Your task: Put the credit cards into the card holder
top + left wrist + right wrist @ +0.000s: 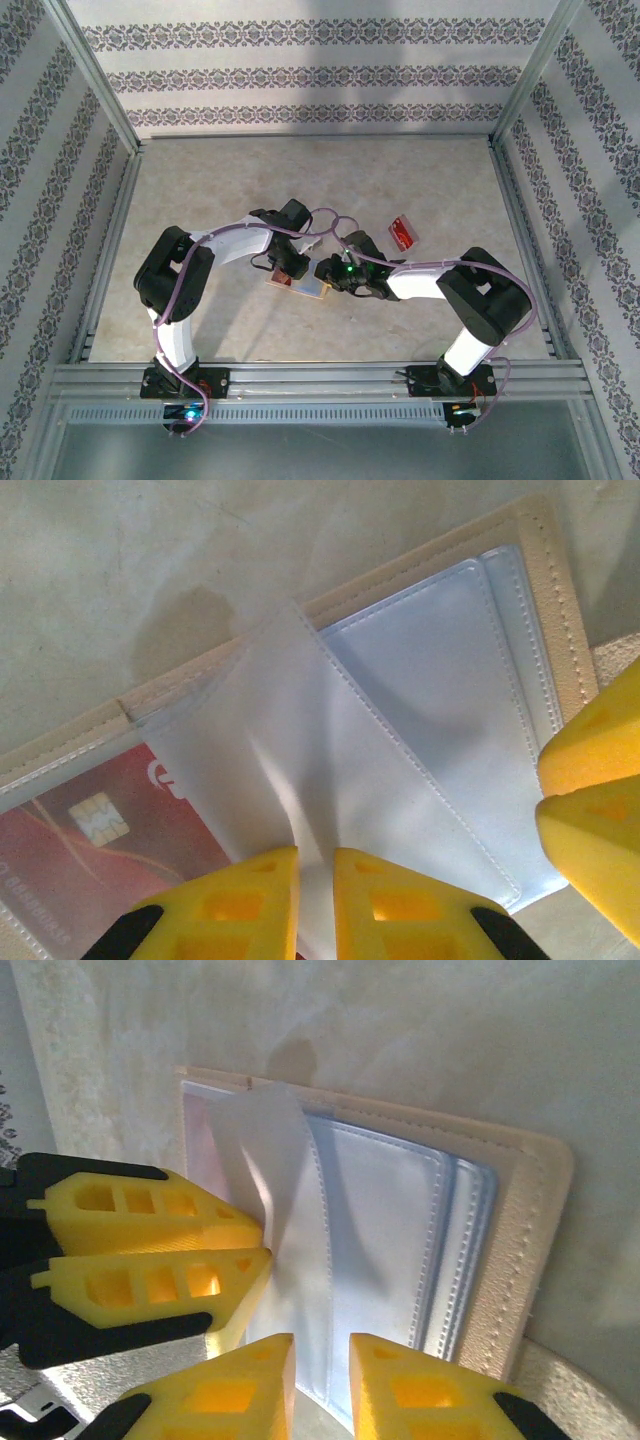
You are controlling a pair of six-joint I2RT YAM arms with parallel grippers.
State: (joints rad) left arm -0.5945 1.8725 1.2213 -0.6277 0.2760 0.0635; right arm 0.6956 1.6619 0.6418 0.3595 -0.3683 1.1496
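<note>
the card holder [540,1220] has the part-open right gripper near its 3 o'clock edge, and its clear sleeve [290,730] is pinched open by the left gripper [316,865].

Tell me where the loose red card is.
In the top view, the loose red card lies on the table right of centre, just beyond the right gripper and apart from the wallet.

You see the card holder [540,1220] in matt tan, grained like leather, with stitched edges. Its sleeves [430,680] are glossy clear plastic. The red card [60,860] looks smooth, its chip metallic. The left fingers [230,900] are matt yellow plastic; the table [120,570] is matt and mottled.
</note>
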